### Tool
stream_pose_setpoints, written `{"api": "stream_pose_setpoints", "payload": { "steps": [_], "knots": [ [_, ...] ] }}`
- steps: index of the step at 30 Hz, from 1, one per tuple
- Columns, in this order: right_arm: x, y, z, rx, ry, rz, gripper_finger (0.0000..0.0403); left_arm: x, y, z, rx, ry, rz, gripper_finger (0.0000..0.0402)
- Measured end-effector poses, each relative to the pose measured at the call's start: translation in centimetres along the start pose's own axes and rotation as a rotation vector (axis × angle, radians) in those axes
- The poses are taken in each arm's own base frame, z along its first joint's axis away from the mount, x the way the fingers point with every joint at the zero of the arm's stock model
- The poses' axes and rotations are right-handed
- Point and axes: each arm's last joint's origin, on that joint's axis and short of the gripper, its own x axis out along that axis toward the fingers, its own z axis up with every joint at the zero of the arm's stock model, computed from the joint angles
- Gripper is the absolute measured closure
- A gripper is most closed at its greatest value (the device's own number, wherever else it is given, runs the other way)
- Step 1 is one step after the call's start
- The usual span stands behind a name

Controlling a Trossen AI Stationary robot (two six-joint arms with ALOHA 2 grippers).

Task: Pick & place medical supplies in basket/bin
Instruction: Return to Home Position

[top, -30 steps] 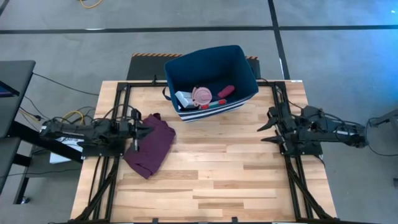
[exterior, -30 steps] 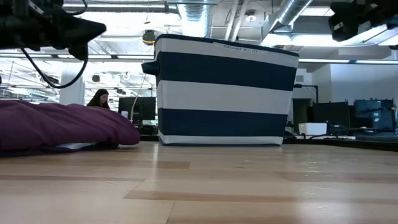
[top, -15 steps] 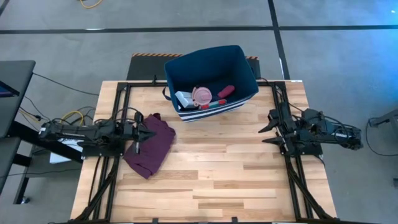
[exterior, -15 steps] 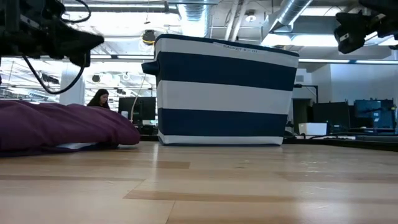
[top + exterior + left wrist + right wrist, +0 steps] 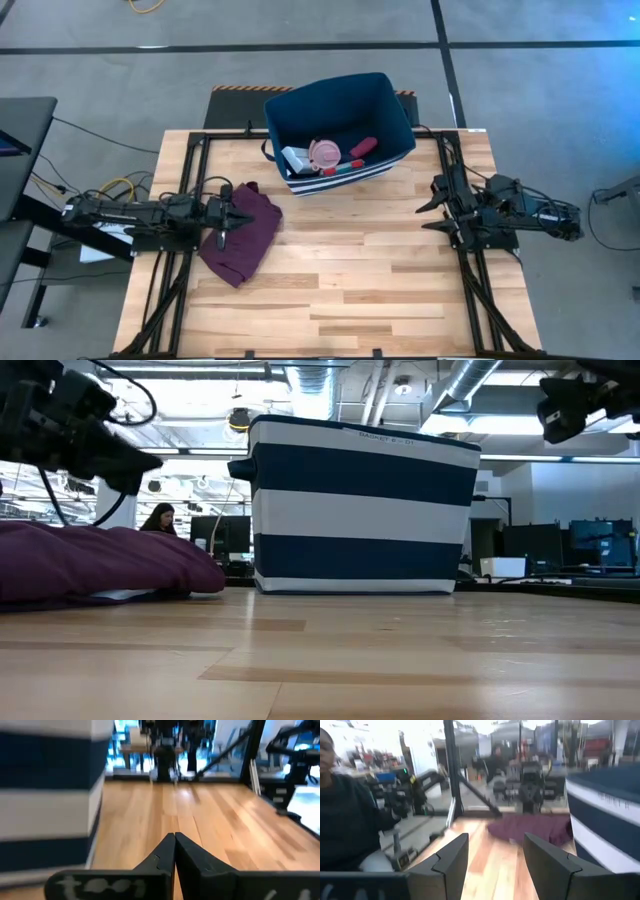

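The left tool (image 5: 238,214) is hovering over one maroon cloth (image 5: 245,242), its fingers pressing together and holding nothing. The single blue striped bin (image 5: 335,100) is standing beyond that tool, past the cloth, at the far edge of the desk (image 5: 350,280). The right tool (image 5: 422,217) is hanging at the opposite desk side, fingers spread apart and empty, with the bin ahead of it and off to one side. Showing inside the bin: one pink round disc (image 5: 324,152), one white-teal box (image 5: 296,159), two red oblongs (image 5: 363,148).
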Motion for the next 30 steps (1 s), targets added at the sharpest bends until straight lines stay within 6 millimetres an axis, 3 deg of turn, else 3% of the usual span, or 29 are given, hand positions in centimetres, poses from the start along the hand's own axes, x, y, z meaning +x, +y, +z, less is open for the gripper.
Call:
{"api": "stream_pose_setpoints", "payload": {
  "steps": [17, 30],
  "knots": [
    [2.1, -0.4, -5.6, 0.104, -0.015, 0.058, 0.0223, -0.1, -0.3, 1.4, 0.206, -0.140, -0.074, 0.0401],
    [2.3, -0.3, -5.8, 0.140, -0.017, 0.075, 0.0223, -2.1, -0.4, 3.3, 0.231, -0.160, -0.119, 0.0401]
  ]
}}
